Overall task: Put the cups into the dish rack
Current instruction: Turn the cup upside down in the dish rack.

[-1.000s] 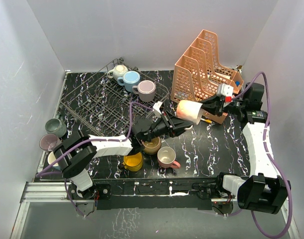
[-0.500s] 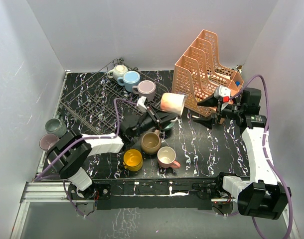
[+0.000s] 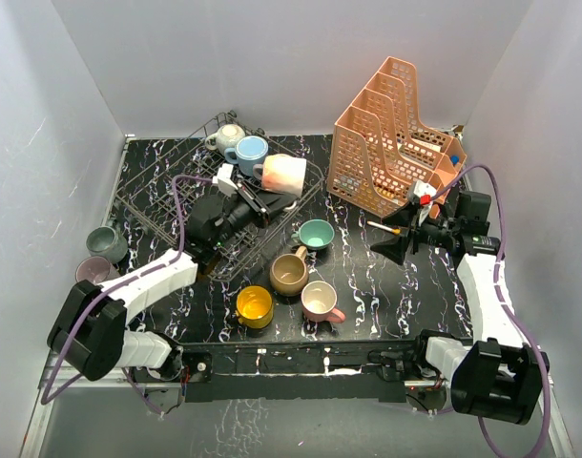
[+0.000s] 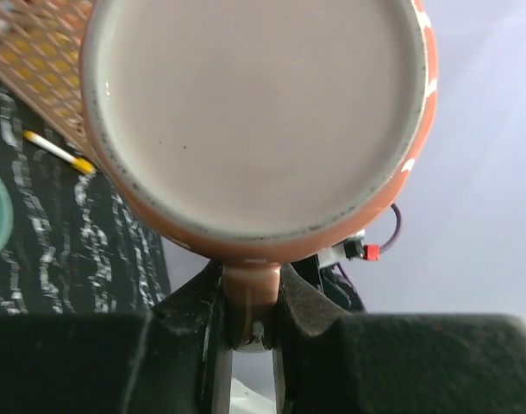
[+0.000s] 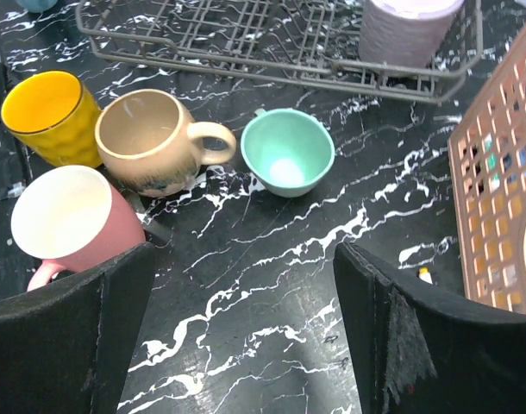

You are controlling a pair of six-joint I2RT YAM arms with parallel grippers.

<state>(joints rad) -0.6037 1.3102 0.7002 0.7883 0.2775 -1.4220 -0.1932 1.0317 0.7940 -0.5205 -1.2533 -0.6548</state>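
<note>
My left gripper [image 3: 256,194] is shut on the handle of an orange-pink speckled cup [image 3: 283,175], which it holds on its side over the right edge of the dish rack [image 3: 172,196]. The left wrist view shows that cup's cream underside [image 4: 254,121] and its handle pinched in the left gripper [image 4: 248,302]. A cream cup [image 3: 229,136] and a blue cup [image 3: 250,151] sit in the rack. Teal [image 3: 315,234], tan [image 3: 289,274], pink [image 3: 319,301] and yellow [image 3: 255,307] cups stand on the table. My right gripper [image 3: 404,232] is open and empty, to the right of them.
The orange tiered organizer [image 3: 396,138] stands at the back right. A grey-green cup [image 3: 107,243] and a mauve cup [image 3: 91,272] sit at the table's left edge. The right wrist view shows a lilac cup [image 5: 405,30] in the rack's corner.
The right gripper opened off the speckled cup and moved down. The left arm swung the cup from mid-table back and left, over the rack.
</note>
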